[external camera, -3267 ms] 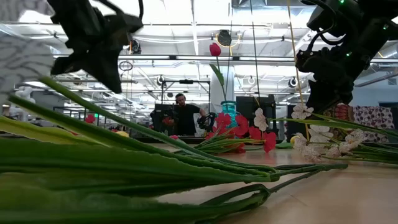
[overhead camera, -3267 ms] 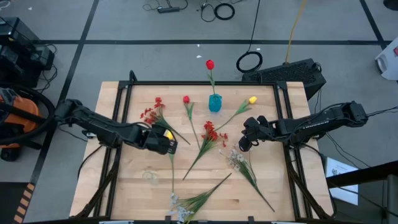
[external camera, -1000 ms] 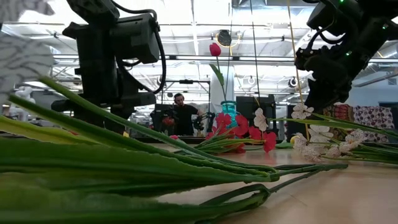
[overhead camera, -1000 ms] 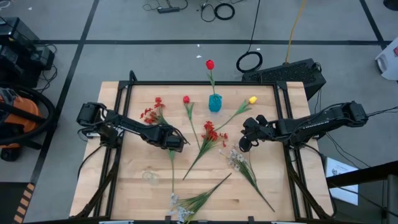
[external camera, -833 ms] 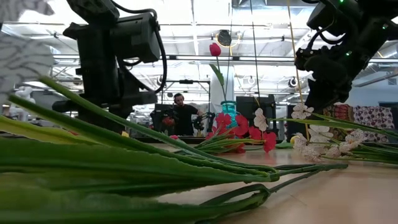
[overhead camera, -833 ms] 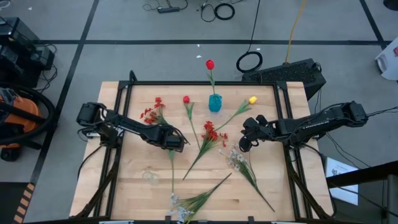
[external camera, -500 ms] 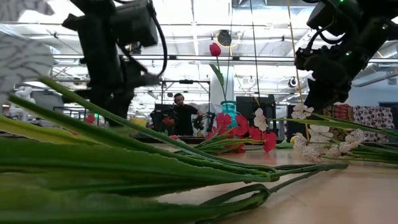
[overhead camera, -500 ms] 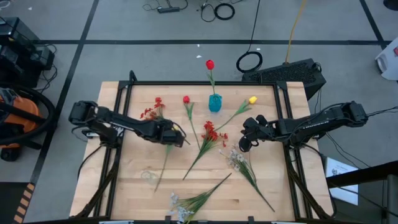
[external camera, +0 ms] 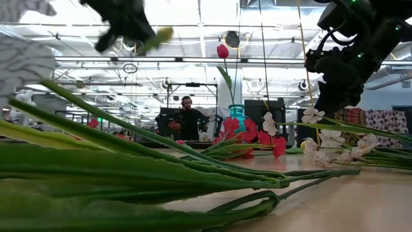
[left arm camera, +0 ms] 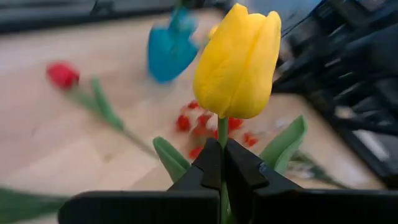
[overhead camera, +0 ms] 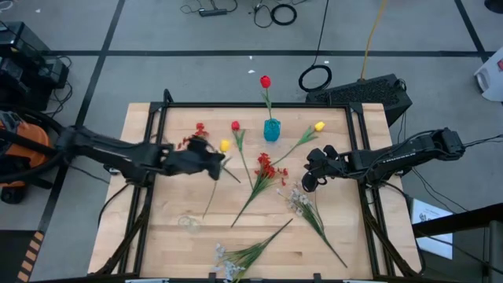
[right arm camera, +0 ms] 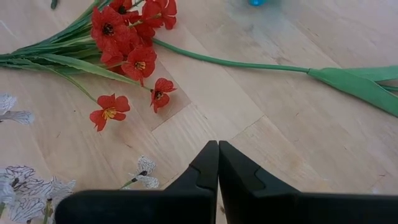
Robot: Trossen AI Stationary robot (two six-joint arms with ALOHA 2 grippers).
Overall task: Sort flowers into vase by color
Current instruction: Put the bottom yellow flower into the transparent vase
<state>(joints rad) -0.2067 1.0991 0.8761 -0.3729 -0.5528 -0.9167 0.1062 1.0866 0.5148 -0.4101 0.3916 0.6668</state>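
My left gripper (overhead camera: 214,163) is raised over the table's left half and is shut on a yellow flower, whose bud (overhead camera: 225,145) stands beyond the fingers (left arm camera: 222,158). It shows high up in the low view (external camera: 132,26). The teal vase (overhead camera: 272,130) stands at the far middle with a red bud (overhead camera: 265,81) on a stem in it. The clear vase (overhead camera: 189,222) stands near left. Red, yellow and white flowers lie flat on the table. My right gripper (overhead camera: 308,181) is shut and touches nothing; it hovers right of the red blossom spray (right arm camera: 127,43). My left gripper pinches the yellow flower's thin green stem (left arm camera: 222,127) just below the bud, between its two fingertips (left arm camera: 208,163). The fingers lie across the stem. The bud sticks out beyond them, and the long stem (overhead camera: 207,196) trails below toward the near edge.
On the table lie a red bud (overhead camera: 235,126), a red berry spray (overhead camera: 191,140), a second yellow bud (overhead camera: 318,126) and white sprays (overhead camera: 299,201) (overhead camera: 236,259). Green leaves (external camera: 129,174) fill the low view's foreground. A person (external camera: 188,119) stands far behind the table.
My left gripper has risen from the table and drawn back toward the far edge, still shut on the yellow flower. The bud has come up into view, and the stem has swung and lifted with it. The right arm has kept still.
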